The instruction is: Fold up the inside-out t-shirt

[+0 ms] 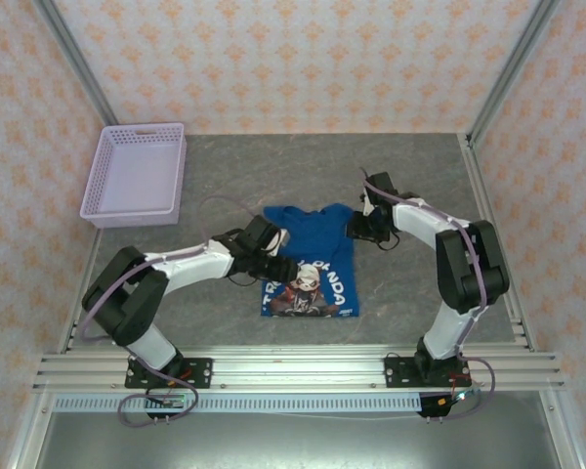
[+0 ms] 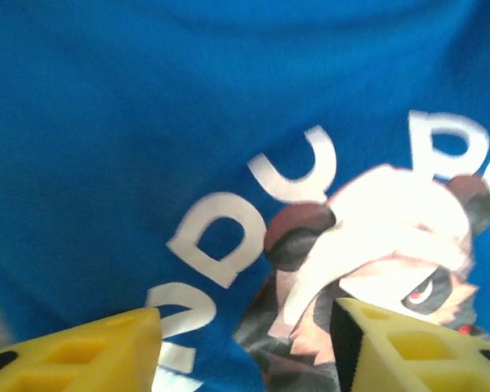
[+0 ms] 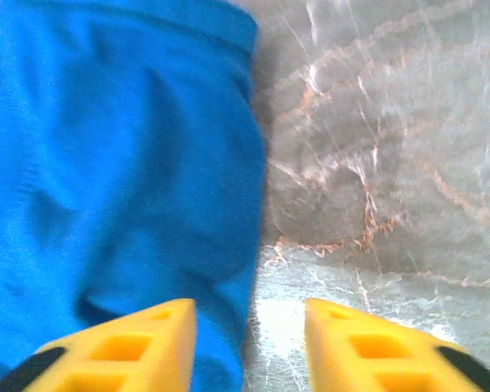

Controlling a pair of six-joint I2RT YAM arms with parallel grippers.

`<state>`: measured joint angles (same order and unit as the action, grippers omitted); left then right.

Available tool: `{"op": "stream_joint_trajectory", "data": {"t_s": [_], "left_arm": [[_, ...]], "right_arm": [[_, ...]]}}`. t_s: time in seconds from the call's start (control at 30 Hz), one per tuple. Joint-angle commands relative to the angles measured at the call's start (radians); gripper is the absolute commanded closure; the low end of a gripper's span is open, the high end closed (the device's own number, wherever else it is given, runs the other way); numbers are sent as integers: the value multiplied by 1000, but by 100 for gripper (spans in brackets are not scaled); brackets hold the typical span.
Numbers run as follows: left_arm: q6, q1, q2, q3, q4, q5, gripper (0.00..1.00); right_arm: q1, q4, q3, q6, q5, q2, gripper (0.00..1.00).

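Observation:
The inside-out t-shirt [image 1: 317, 239] lies in a compact blue rectangle mid-table, white lettering and a cartoon print facing up on its near half. My left gripper [image 1: 276, 256] hovers at the shirt's left edge. In the left wrist view its yellow fingers [image 2: 106, 347] stand apart just above the printed cloth [image 2: 147, 122], holding nothing, so the left gripper [image 2: 245, 322] is open. My right gripper [image 1: 357, 228] is at the shirt's far right corner. It [image 3: 249, 318] is open, straddling the shirt's edge [image 3: 106, 163], one finger over cloth and one over bare table.
A lavender mesh basket [image 1: 137, 172] stands at the far left of the grey marbled table [image 1: 410, 176]. Metal frame posts rise at the back corners, and rails run along the sides and the near edge.

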<state>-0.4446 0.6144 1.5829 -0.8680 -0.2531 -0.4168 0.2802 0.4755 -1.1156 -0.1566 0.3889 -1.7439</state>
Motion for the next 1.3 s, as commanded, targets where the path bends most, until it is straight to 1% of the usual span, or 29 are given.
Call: {"op": "stream_joint_trajectory", "data": {"t_s": [0.0,0.07,0.13,0.17,0.23,0.33,0.47,0.53,0.77,0.9,1.03,1.27], "left_arm": [[9,-67,-58,-83,-5,150,36],[3,-141,-34,-124,23,153,33],[-15,-222,20,-169,50,125,26],[-10,-247,51,-195,52,112,23],[26,-282,139,-292,1,95,20],[70,-304,262,-413,-79,71,19],[98,-306,378,-500,-113,16,18],[103,-304,415,-527,-127,-12,18],[116,-282,467,-512,-115,-84,21],[102,-281,462,-460,-73,-134,26],[90,-272,460,-422,-33,-183,34],[72,-268,470,-398,11,-208,42]], "right_arm": [[-29,-71,-53,9,-26,39,51],[-50,-77,-101,-21,-20,-11,46],[-56,-79,-155,-40,4,-76,41],[-56,-81,-177,-45,15,-103,39],[-54,-79,-225,-52,47,-160,37],[-39,-54,-286,-40,48,-221,34],[-21,-21,-337,-31,42,-283,33],[-13,-21,-336,-30,47,-300,32],[22,-35,-297,-41,70,-314,34],[25,-66,-249,-66,111,-287,39],[26,-94,-210,-88,147,-264,43],[26,-146,-173,-128,207,-274,47]]}}
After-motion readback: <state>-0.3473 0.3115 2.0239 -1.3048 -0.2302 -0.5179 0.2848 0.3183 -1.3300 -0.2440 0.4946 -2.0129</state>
